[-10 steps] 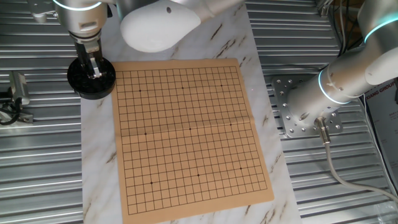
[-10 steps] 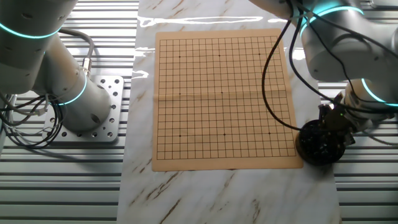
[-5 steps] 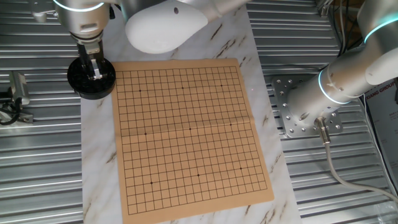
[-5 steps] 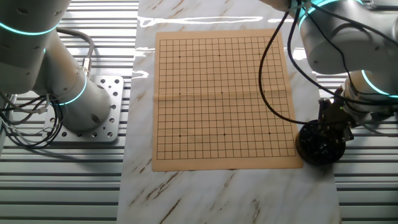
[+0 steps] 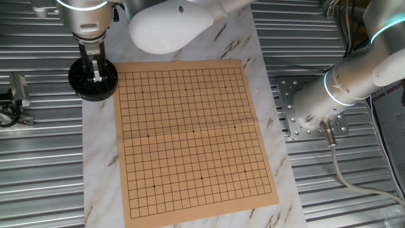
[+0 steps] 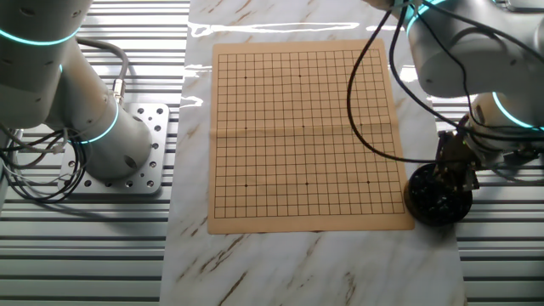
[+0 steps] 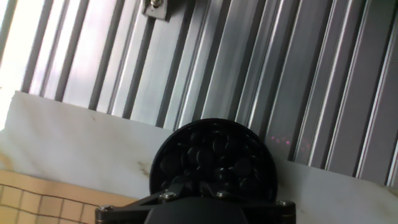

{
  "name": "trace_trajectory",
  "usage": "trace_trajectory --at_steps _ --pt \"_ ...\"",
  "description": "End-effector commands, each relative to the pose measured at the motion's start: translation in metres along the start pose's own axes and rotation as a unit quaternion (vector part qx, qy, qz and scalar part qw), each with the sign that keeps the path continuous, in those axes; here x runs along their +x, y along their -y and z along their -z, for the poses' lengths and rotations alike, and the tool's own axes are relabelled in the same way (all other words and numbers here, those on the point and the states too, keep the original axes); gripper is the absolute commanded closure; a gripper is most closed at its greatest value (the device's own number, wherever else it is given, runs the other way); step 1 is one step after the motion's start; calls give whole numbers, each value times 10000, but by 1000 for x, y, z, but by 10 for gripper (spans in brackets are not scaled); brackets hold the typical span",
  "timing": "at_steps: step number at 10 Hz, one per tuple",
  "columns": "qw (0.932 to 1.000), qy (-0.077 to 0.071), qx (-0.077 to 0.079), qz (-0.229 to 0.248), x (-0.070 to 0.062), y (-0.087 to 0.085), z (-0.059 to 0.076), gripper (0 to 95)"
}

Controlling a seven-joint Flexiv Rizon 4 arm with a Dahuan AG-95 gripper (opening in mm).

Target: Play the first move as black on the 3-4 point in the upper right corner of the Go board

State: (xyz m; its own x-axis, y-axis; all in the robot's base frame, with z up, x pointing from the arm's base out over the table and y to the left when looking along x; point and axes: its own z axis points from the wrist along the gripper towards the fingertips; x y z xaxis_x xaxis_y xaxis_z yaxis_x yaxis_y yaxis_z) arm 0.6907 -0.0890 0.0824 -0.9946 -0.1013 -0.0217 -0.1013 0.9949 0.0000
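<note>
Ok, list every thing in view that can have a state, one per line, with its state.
Go board: lying flat on the marble slab, grid bare, no stone played.
Black bowl: upright, uncovered, full of black stones.
Gripper: over the bowl, jaws pointing down into it; whether open or shut cannot be told.

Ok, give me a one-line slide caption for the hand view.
Claw poised over the black bowl of dark stones, a corner of the board at lower left.
</note>
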Motion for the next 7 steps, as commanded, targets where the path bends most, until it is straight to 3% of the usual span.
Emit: trace_trajectory --at_steps 1,7 --pt "10000 4 3 -65 0 -4 2 950" --pt "9994 18 -2 -342 -2 -27 5 950"
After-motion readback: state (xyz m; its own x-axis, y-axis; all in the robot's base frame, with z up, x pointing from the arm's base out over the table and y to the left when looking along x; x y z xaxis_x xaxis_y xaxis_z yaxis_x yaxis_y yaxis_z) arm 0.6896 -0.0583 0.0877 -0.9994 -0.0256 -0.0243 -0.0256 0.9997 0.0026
